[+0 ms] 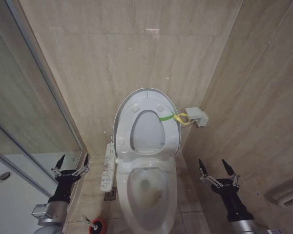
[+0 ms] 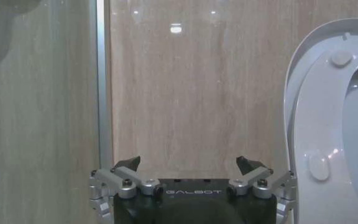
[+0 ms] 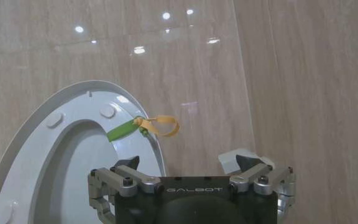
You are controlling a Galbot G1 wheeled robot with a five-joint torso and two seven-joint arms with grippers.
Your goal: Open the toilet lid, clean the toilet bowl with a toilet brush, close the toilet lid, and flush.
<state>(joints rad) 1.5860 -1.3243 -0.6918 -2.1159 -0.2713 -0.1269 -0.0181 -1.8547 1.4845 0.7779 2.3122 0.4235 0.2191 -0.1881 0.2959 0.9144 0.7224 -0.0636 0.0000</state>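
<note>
Toilet lid stands raised, leaning back against the beige tiled wall, with the white seat ring lifted up flat against it, round bumpers on the seat's underside facing the room. A green-and-yellow band is tied at the lid's edge on the robot's right, its yellow loop trailing toward a small white box on the side wall. Below, the toilet bowl lies uncovered, a brownish stain low in its basin. A white control panel runs along the bowl's left side. The toilet brush sits in its red holder on the floor just left of the bowl's front, only a short piece of white handle showing.

The left gripper is held low, left of the toilet and close to the glass shower door, its arm reaching up and forward with the fingers pointing toward the back wall. The right gripper is held at a similar height right of the bowl, near the side wall, posed the same way.

Each wrist view reads "GALBOT" on the black gripper body.

Both sets of jaws are spread wide apart, holding nothing and touching nothing. In the left wrist view the lid's edge stands beside the fingers; in the right wrist view the band hangs above them.
</note>
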